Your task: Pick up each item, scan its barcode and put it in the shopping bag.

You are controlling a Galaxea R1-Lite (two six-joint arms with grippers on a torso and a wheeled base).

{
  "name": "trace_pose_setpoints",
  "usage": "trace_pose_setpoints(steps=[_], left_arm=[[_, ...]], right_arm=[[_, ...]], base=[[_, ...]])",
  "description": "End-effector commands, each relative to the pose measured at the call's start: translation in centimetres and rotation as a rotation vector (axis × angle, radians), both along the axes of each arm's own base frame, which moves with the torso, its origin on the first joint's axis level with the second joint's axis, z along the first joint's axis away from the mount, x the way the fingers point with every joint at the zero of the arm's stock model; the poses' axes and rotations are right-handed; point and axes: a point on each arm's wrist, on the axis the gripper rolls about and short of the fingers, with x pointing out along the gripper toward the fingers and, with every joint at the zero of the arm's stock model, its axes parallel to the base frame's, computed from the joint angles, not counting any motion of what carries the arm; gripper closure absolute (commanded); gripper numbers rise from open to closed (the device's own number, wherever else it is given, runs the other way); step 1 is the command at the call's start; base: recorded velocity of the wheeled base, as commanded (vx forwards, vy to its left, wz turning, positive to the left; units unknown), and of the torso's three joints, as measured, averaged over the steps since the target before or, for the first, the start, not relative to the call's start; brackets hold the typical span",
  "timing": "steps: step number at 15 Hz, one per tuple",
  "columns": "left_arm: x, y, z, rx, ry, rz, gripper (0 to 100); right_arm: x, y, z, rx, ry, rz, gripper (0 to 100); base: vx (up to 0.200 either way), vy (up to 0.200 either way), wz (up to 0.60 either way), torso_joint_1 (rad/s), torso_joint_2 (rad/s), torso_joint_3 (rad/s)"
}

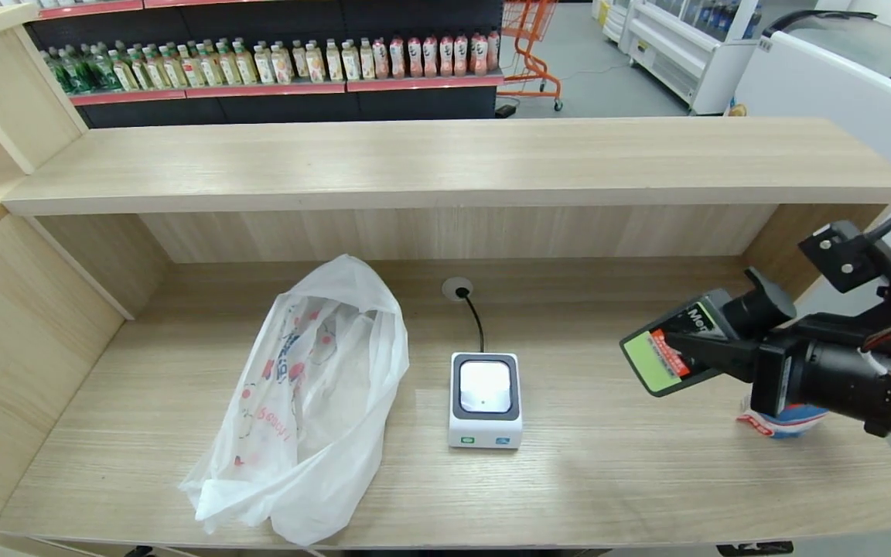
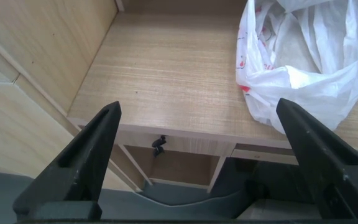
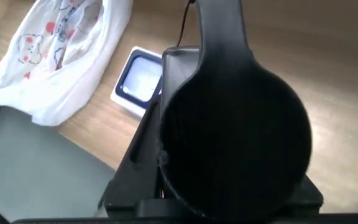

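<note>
Dial centred on scanner [image 1: 485, 398], 12 o'clock pointing away from robot. Scanner sits mid-counter [image 1: 608, 480]. Cable [image 1: 476, 321] runs from scanner's far side toward 12 into grommet [image 1: 457, 288]. Shopping bag [image 1: 306, 402] lies on counter at 9, just beside scanner, not touching. Box [image 1: 649, 362] at 3, raised above counter, clamped in right gripper [image 1: 704, 348]. Second item [image 1: 782, 424] on counter near 4, partly hidden under that arm. Left gripper [image 2: 199, 107] off counter's near edge toward 8, beyond the bag. Raised ledge [image 1: 453, 158] spans 12; bottle shelf [image 1: 275, 62] behind it.
</note>
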Motion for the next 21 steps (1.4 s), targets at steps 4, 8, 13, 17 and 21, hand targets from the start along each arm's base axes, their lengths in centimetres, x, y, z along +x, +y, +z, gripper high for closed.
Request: trace_pose_setpoints(steps=[4,8,13,17,21], left_arm=[[0.0,0.0,0.0,0.012,0.001,0.000,0],[0.0,0.0,0.0,0.012,0.000,0.000,0],[0.0,0.0,0.0,0.009,0.001,0.000,0],[0.0,0.0,0.0,0.009,-0.001,0.000,0],[0.0,0.0,0.0,0.009,0.001,0.000,0]], right_arm=[[-0.3,0.9,0.2,0.167,0.112,-0.001,100],[0.1,2.5,2.0,0.331,0.178,0.069,100],[0.9,4.5,1.1,0.347,0.267,0.162,100],[2.2,5.2,-1.3,0.308,0.358,0.133,100],[3.4,7.3,-1.8,0.291,0.382,0.180,100]], base=[[0.000,0.050,0.00,-0.003,0.00,0.003],[0.000,0.200,0.00,0.008,0.01,0.000],[0.000,0.120,0.00,0.002,0.00,0.001],[0.000,0.000,0.00,0.000,0.00,0.000],[0.000,0.000,0.00,0.000,0.00,0.000]])
